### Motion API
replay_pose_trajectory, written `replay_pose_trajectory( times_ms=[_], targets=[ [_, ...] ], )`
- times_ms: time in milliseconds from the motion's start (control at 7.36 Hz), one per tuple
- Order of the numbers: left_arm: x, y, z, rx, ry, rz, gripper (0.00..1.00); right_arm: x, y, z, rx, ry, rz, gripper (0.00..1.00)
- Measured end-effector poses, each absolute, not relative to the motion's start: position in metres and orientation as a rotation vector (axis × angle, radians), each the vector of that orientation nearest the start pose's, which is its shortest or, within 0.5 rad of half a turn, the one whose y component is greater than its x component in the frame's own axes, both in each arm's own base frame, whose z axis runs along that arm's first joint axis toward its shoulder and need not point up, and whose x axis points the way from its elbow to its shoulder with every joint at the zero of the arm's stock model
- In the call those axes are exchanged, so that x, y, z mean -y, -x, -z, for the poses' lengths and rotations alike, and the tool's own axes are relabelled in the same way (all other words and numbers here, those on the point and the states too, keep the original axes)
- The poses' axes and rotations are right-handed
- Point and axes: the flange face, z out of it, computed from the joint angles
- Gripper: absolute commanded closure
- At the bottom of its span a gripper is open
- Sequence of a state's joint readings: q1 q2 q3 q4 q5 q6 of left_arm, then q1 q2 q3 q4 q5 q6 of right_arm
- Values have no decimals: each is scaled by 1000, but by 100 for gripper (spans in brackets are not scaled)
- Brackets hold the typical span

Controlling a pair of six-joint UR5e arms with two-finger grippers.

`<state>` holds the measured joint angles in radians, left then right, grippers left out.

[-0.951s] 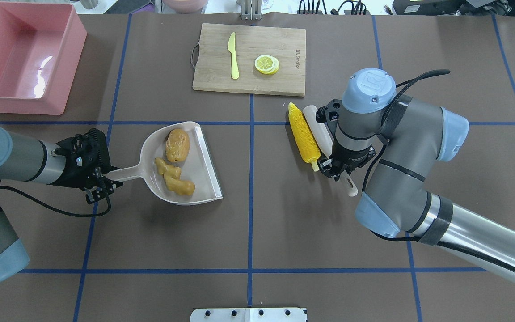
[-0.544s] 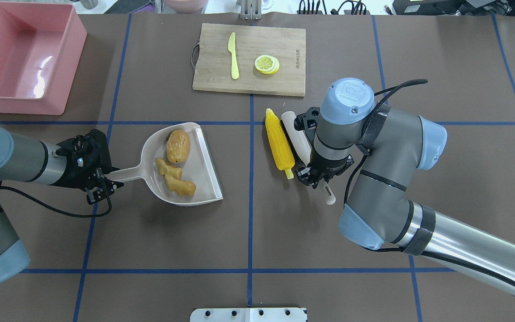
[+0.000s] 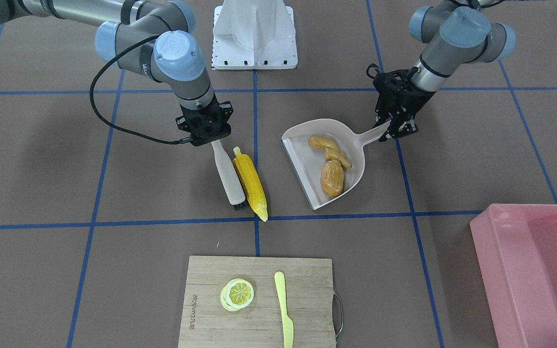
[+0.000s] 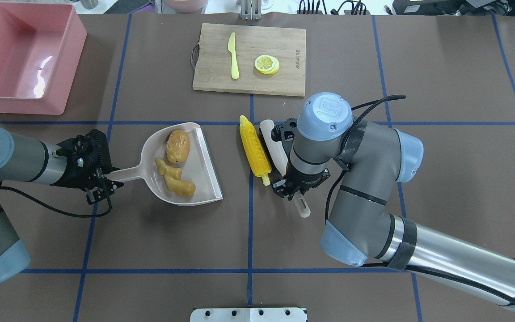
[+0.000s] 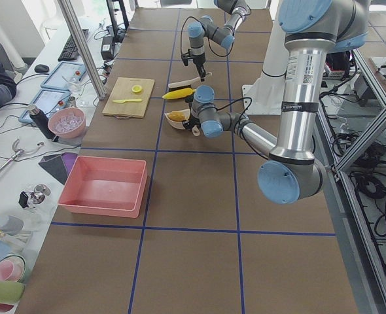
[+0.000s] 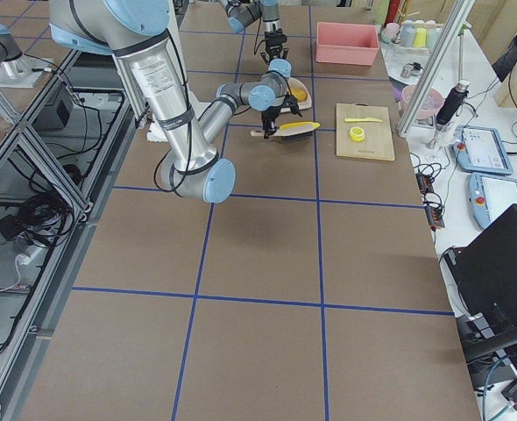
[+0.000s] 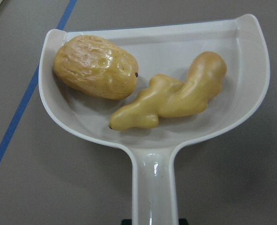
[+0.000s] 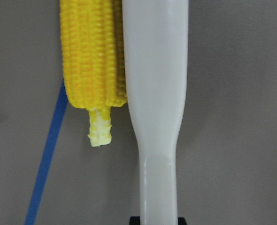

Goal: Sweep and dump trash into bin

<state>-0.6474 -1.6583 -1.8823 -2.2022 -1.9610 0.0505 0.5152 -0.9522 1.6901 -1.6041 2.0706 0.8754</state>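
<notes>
The yellow corn cob (image 4: 254, 149) lies on the table beside the centre blue line, right of the dustpan. A white-handled brush (image 4: 270, 141) lies against its right side; both show in the right wrist view, corn (image 8: 92, 61) and brush (image 8: 155, 93). My right gripper (image 4: 291, 188) is shut on the brush handle. The brown potato (image 4: 178, 146) and tan ginger root (image 4: 175, 176) lie in the beige dustpan (image 4: 204, 156). My left gripper (image 4: 101, 179) is shut on the dustpan handle. The pink bin (image 4: 67, 58) stands empty at the far left.
A wooden cutting board (image 4: 248, 58) at the back centre holds a yellow-green knife (image 4: 233, 56) and lemon slices (image 4: 267, 64). A white base plate (image 4: 248, 314) sits at the near table edge. Blue tape lines cross the brown table.
My right arm has moved left with the brush, pushing the corn cob left toward the dustpan, up to the centre blue line. The left arm and dustpan have not moved.
</notes>
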Motion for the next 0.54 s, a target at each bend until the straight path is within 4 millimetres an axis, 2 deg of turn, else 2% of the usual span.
replay_pose_trajectory(
  times_ms=[272,544],
  targets=[
    [395,-365,-396,-792,-814,-1074,80,390,566,-235,862,-8,340,100],
    [396,-365,-396,-791,-815,-1073,80,385,586,-215,870,-17,326,100]
  ],
)
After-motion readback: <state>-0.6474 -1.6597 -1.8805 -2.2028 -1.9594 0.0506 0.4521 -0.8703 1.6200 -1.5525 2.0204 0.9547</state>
